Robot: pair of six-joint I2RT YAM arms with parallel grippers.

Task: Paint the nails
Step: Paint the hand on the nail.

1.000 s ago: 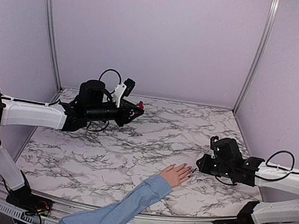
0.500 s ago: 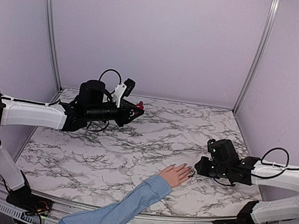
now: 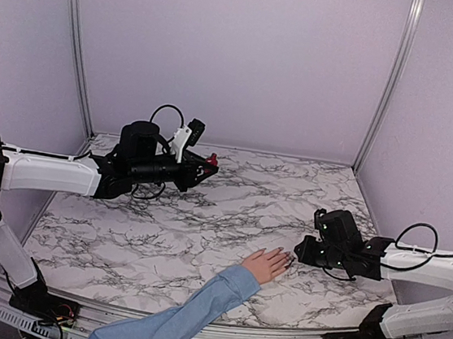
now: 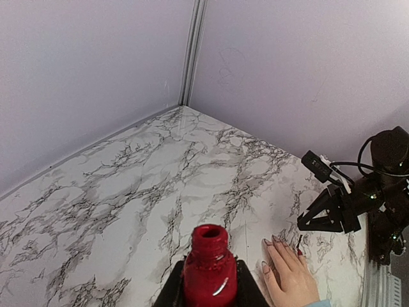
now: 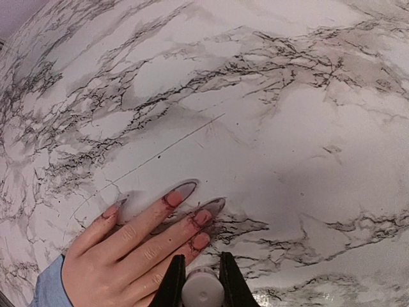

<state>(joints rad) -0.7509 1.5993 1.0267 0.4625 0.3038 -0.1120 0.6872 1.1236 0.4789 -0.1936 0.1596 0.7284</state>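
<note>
Task's thing: the small pinkish nails [image 5: 202, 219] tip the fingers of a light-skinned human hand [image 5: 128, 256] in a light blue sleeve [image 3: 194, 309]. The hand lies palm-down, fingers close together, on the white, black-veined marble tabletop [image 3: 230, 211], just beside the right arm's end.
Paint so far: the left wrist view shows the outermost nail looking red, and the right wrist view shows reddish colour on several. I cannot tell how fully any nail is covered.
Left tool: the left tool [image 4: 209, 288] is closed around a small red glass nail-polish bottle [image 4: 208, 265]. The bottle is upright with its neck uncapped, held up off the tabletop and well apart from the hand.
Right tool: the right tool [image 5: 201, 276] is clamped on a round white cap [image 5: 202, 291]. Its thin dark brush [image 4: 299, 242] points down near the little-finger side. Whether the bristles touch a nail cannot be told.
Handling: the nails look hard, smooth and curved, so wet polish probably slides and pools. The skin around them is soft, and the hand is alive and may shift, so light, short strokes seem called for.
Where to hold: nothing should grip the nails or fingers. The only hold is on the cap, with the brush alone meeting each nail.
Change: against a second ago, the right arm sits slightly lower and its wrist is a touch closer to the hand. The left arm, bottle and hand match.
</note>
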